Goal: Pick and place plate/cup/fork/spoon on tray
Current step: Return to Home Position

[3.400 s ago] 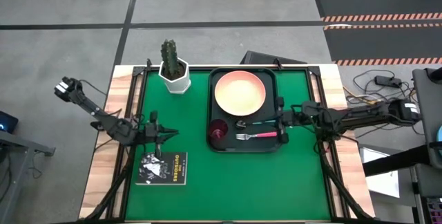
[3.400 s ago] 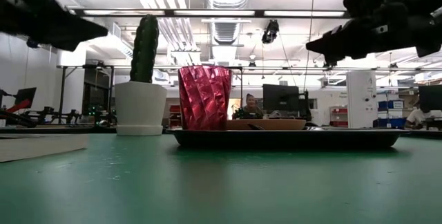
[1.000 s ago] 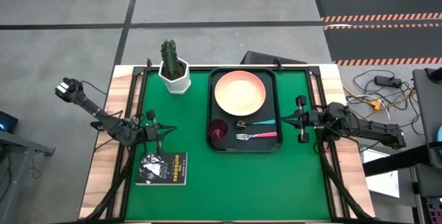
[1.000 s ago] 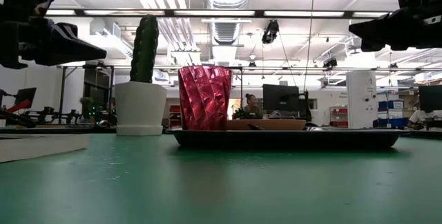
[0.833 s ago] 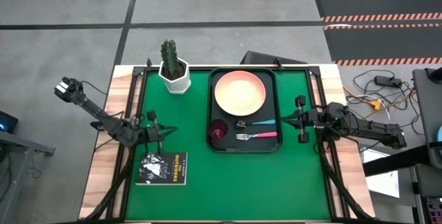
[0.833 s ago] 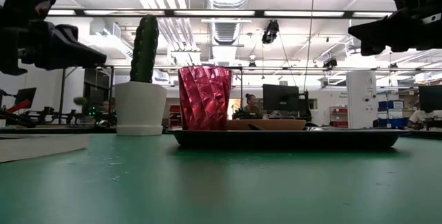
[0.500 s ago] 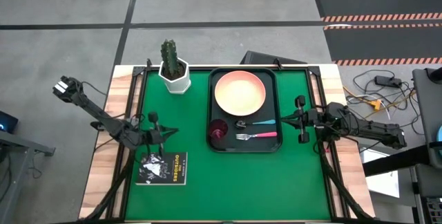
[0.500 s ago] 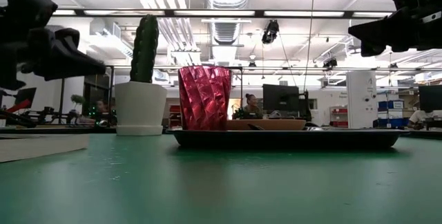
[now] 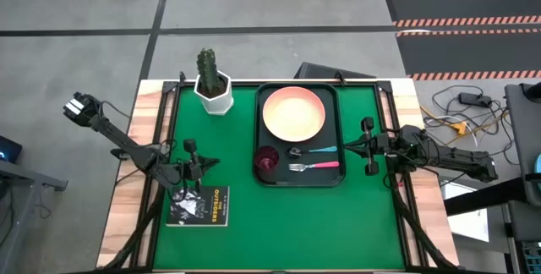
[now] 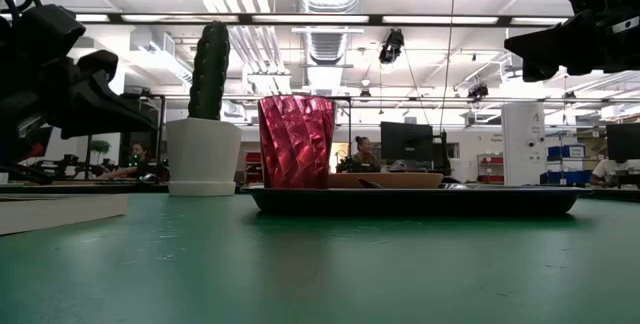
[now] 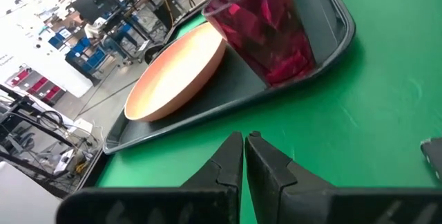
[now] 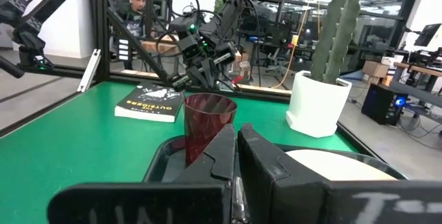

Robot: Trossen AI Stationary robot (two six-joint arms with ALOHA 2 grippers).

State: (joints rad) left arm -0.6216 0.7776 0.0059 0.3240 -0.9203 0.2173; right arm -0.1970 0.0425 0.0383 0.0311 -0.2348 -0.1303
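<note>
The dark tray (image 9: 257, 135) lies on the green mat right of centre. On it rest the peach-orange plate (image 9: 293, 112) at the far end, the dark red cup (image 9: 267, 158) upright at the near left corner, the blue-handled spoon (image 9: 311, 150) and the pink-handled fork (image 9: 314, 166). My left gripper (image 9: 211, 165) is shut and empty, left of the tray, above the book's far edge. Its wrist view shows the shut tips (image 11: 246, 138) facing the cup (image 11: 266, 27). My right gripper (image 9: 347, 145) is shut and empty, just past the tray's right rim; its shut tips show in its wrist view (image 12: 235, 135).
A white hexagonal pot with a cactus (image 9: 213, 88) stands at the far left of the mat. A small black book (image 9: 197, 206) lies near left, under my left gripper. People sit at desks in the room beyond the table (image 10: 362, 152).
My left gripper has sunk a little and gone slightly toward the table's near edge, over the book. It stays shut. My right arm and the things on the tray have kept still.
</note>
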